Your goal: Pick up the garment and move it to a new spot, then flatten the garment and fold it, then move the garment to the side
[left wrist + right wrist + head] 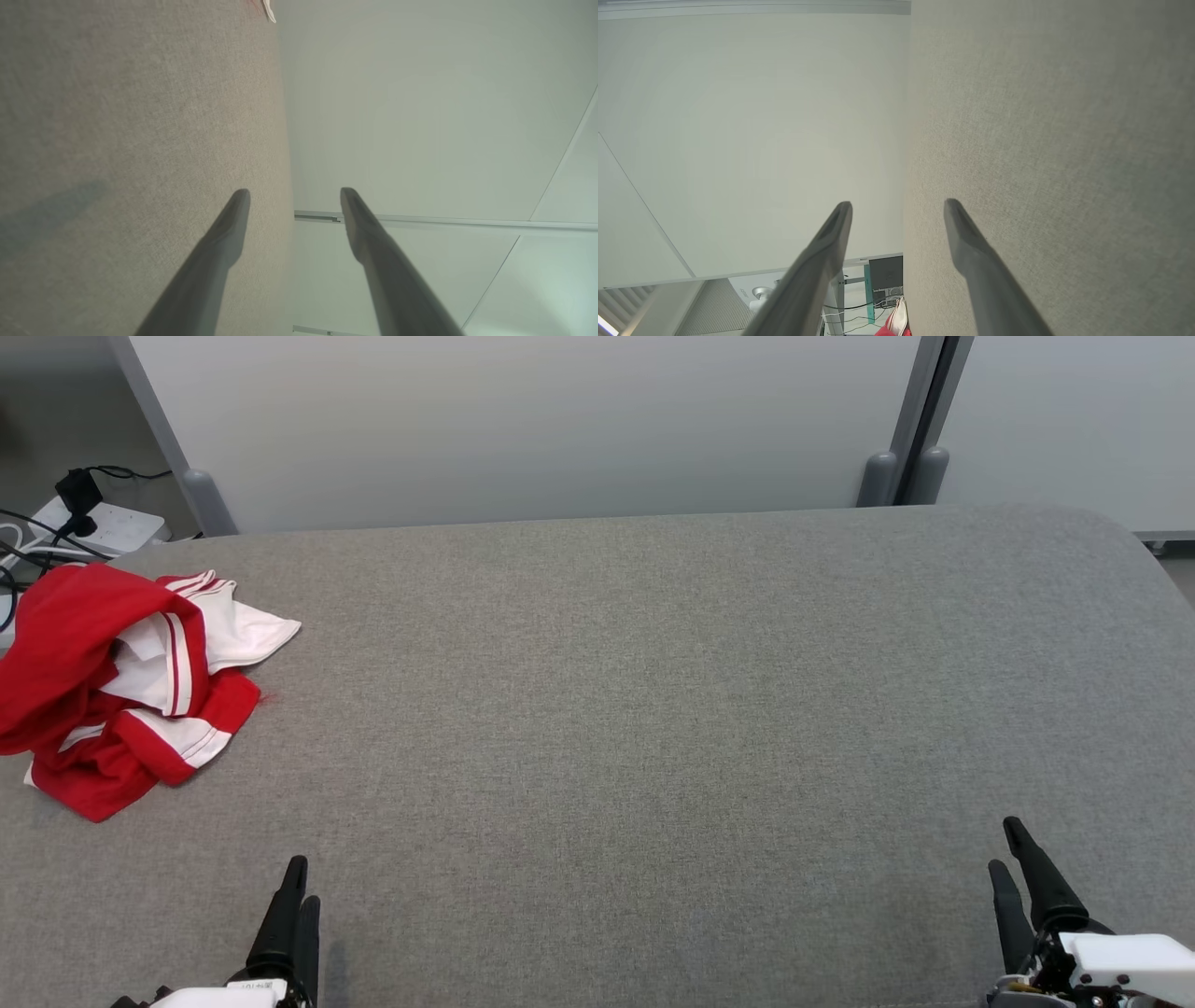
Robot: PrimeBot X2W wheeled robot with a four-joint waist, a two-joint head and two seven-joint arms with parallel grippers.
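The garment (121, 686), red with white striped panels, lies crumpled in a heap at the far left of the grey fabric table (653, 709). A sliver of it shows at the top of the left wrist view (269, 11), and its edge shows at the bottom of the right wrist view (896, 322). My left gripper (303, 882) hovers near the front edge, below and right of the heap. It is open and holds nothing (295, 191). At the front right my right gripper (1005, 845) stands far from the cloth, its fingers apart and holding nothing (898, 203).
A white power strip (112, 527) with black cables sits beyond the table's far left corner. Pale partition panels (523, 429) on grey feet (878, 476) run along the back edge. The table's right corner is rounded.
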